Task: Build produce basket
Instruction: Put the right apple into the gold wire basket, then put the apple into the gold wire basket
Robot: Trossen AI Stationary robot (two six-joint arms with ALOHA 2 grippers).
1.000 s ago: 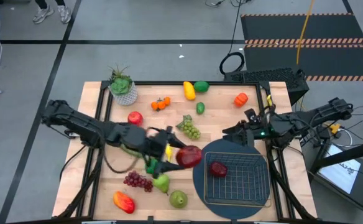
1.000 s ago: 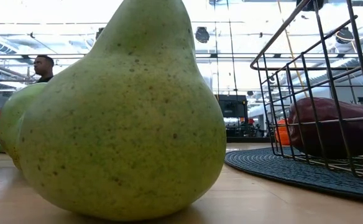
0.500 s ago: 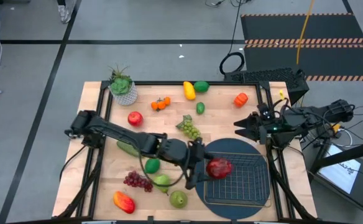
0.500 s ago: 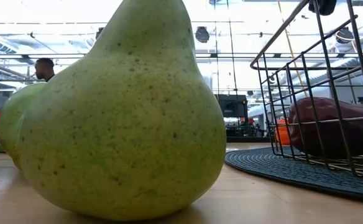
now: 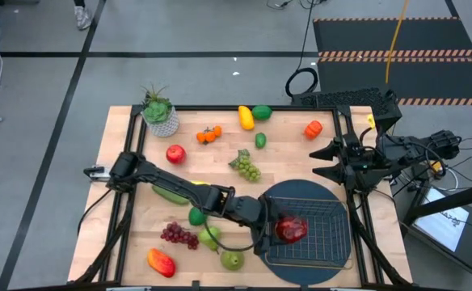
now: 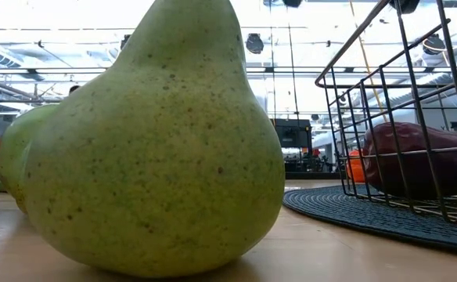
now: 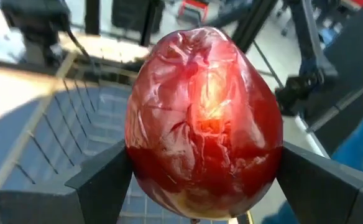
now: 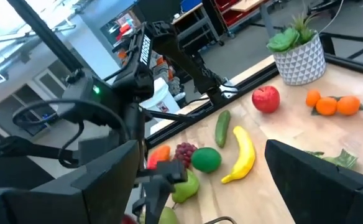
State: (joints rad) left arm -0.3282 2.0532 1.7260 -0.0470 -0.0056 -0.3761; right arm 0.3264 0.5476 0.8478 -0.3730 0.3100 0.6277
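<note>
L gripper [image 5: 288, 230] is hanging over the wire basket [image 5: 333, 250], fingers [image 7: 104, 183] pinching a red apple [image 7: 203, 121] on both sides. A darker red fruit [image 6: 416, 160] is lying inside the basket, which is sitting on a round dark mat [image 5: 262, 250]. R gripper [image 5: 323, 162] is waiting by the table's [image 5: 123, 129] right edge, fingers spread, holding nothing. Other produce is lying on the wood: pear [image 5: 232, 259], grapes [image 5: 179, 235], banana [image 8: 242, 155], cucumber [image 5: 167, 194].
</note>
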